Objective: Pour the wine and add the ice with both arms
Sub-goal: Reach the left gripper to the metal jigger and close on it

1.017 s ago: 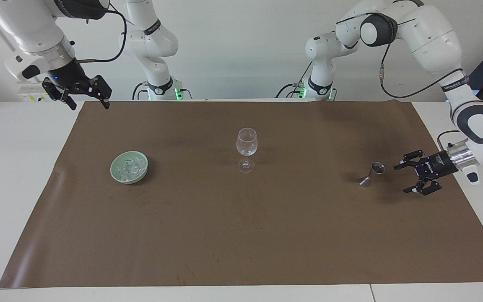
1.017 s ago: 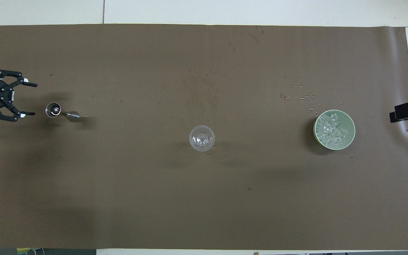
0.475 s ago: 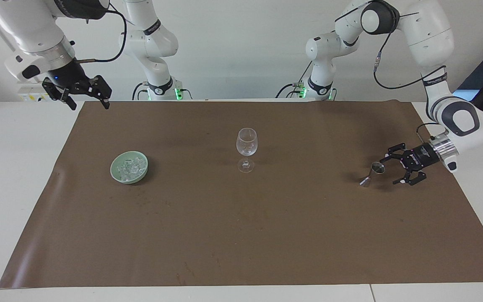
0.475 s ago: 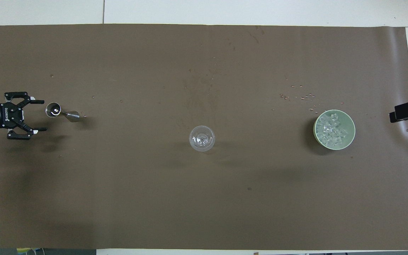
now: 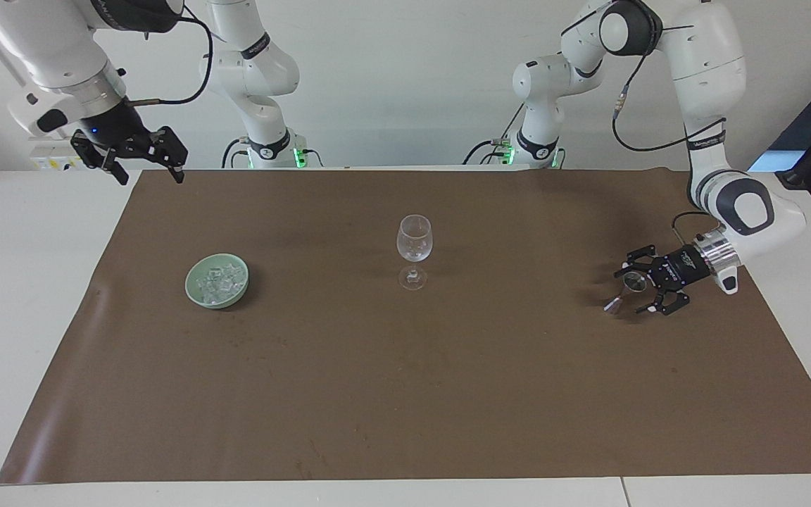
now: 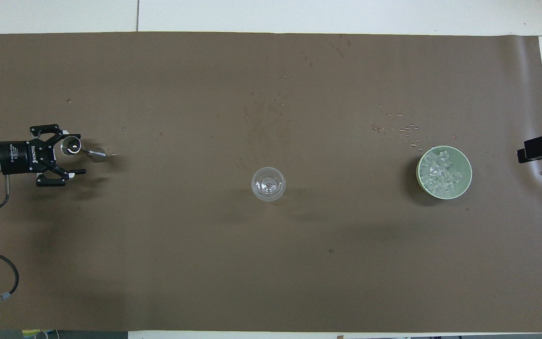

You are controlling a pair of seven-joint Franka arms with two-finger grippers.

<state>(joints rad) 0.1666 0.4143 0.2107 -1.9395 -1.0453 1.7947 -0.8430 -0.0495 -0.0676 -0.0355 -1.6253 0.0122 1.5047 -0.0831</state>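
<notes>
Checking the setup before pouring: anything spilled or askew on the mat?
Small specks lie scattered on the mat just farther from the robots than the ice bowl, like a minor spill. The glass and metal jigger stand upright. Nothing else stands out.

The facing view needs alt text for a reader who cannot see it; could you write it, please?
The left arm's open hand brackets a small metal jigger on a brown mat. A stemmed glass stands mid-mat, and a green bowl of ice sits toward the waiting right hand.
</notes>
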